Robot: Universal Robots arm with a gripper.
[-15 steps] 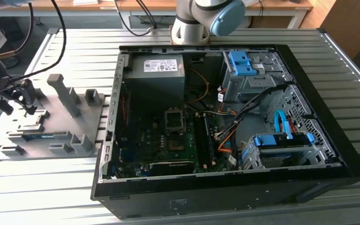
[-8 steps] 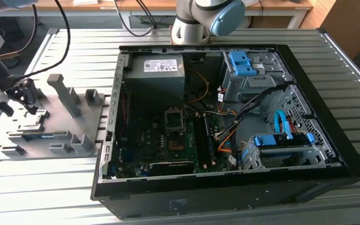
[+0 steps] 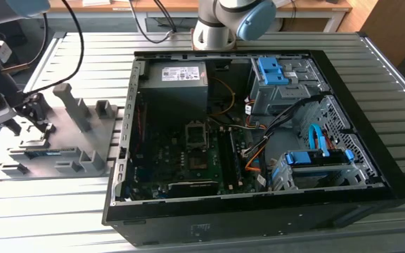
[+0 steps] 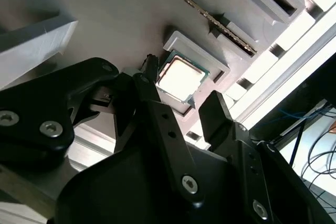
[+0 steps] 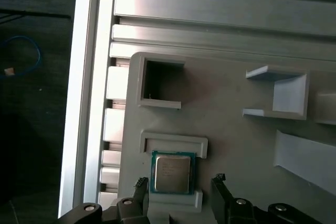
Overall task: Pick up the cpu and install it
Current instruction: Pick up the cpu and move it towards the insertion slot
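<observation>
The cpu (image 5: 171,173) is a small square chip with a dull silver top and a green rim. It lies flat in a shallow framed pocket of the grey fixture plate (image 3: 65,134), also seen as the cpu (image 4: 181,78) in the second wrist view. My gripper (image 5: 179,182) is open and low over it, with one black finger (image 5: 140,186) on one side and the other on the opposite side, small gaps between them and the chip. In the exterior view the gripper (image 3: 37,125) stands at the left over the plate. The dark socket (image 3: 195,134) sits on the motherboard inside the open computer case (image 3: 343,105).
The fixture plate carries upright grey holders (image 3: 76,105) and a long memory stick (image 3: 44,153) close to the gripper. Inside the case are a power supply box (image 3: 181,79), loose cables (image 3: 273,132) and blue drive brackets (image 3: 273,71). The slatted metal table (image 3: 392,126) surrounds everything.
</observation>
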